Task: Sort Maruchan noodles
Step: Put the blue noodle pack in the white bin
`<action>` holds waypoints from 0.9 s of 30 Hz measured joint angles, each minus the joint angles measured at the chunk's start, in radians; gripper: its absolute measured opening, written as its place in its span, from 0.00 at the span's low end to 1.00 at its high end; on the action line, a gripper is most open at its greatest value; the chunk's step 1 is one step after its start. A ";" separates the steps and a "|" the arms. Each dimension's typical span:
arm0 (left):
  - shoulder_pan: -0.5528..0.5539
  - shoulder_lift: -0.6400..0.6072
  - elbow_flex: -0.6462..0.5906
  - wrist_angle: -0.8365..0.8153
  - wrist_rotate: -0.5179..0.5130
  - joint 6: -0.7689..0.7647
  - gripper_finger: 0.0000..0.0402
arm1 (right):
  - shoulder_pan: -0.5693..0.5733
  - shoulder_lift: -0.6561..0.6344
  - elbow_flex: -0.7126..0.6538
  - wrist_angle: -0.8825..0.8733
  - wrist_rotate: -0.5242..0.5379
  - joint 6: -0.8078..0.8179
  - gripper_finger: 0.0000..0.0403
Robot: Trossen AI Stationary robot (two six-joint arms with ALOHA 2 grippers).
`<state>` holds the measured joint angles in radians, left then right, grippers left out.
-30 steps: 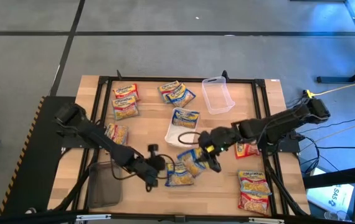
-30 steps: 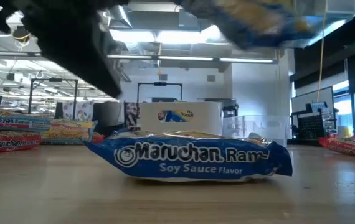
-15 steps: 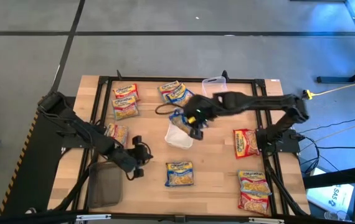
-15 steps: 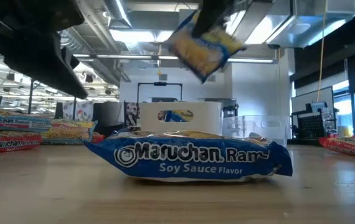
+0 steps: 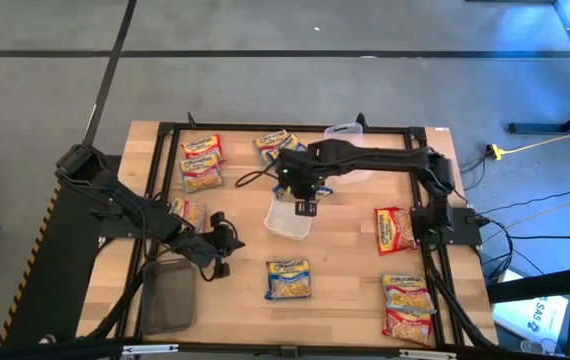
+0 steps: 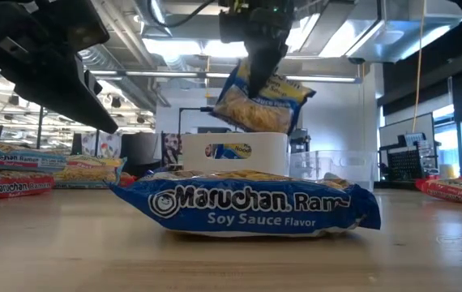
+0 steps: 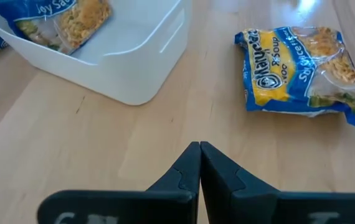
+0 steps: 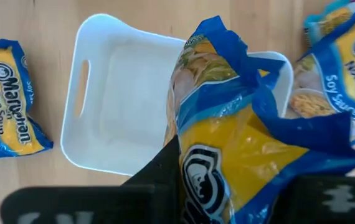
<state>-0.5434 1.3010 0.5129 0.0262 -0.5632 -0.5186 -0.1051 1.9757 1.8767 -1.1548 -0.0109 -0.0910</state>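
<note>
My right gripper [image 5: 303, 190] hangs over the white tray [image 5: 283, 222] and is shut on a blue-bordered Maruchan packet [image 8: 246, 143], which in the low view [image 6: 259, 97] dangles above the tray [image 6: 235, 154]. A second blue packet [image 7: 65, 18] lies inside the tray at its far end. My left gripper [image 7: 199, 149] is shut and holds nothing; it hovers over bare wood [image 5: 220, 245] to the left of a blue packet [image 5: 290, 278] lying flat on the table. More packets lie flat at the far left [image 5: 201, 160] and the right [image 5: 395, 228]. My right gripper pinches the blue packet between its two fingers at the packet's upper end [image 6: 251, 69], coming from above and pointing down. The packet is lifted clear, hangs tilted below the fingers, and is crumpled near them [image 8: 208, 180].
A clear plastic tub [image 5: 350, 152] stands at the far edge, right of the tray. A dark mesh tray [image 5: 170, 300] sits at the near left corner. Further packets lie at the far middle [image 5: 277, 146], the left [image 5: 187, 213] and the near right [image 5: 408, 308].
My right gripper has carried the blue packet up from the near middle of the table toward the far edge and now holds it over the white tray. My left gripper has drawn back toward the table's left, away from the blue packet left lying on the table.
</note>
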 joint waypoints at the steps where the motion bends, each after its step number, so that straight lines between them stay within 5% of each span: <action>1: 0.000 0.000 0.000 0.000 0.000 0.002 0.01 | 0.000 0.007 0.001 0.002 0.000 0.000 0.17; 27: 0.000 0.000 0.000 0.013 -0.002 0.006 0.01 | 0.000 0.181 0.000 -0.024 -0.008 -0.001 0.17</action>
<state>-0.5434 1.3010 0.5133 0.0391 -0.5648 -0.5129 -0.1050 2.1566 1.8771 -1.1790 -0.0186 -0.0917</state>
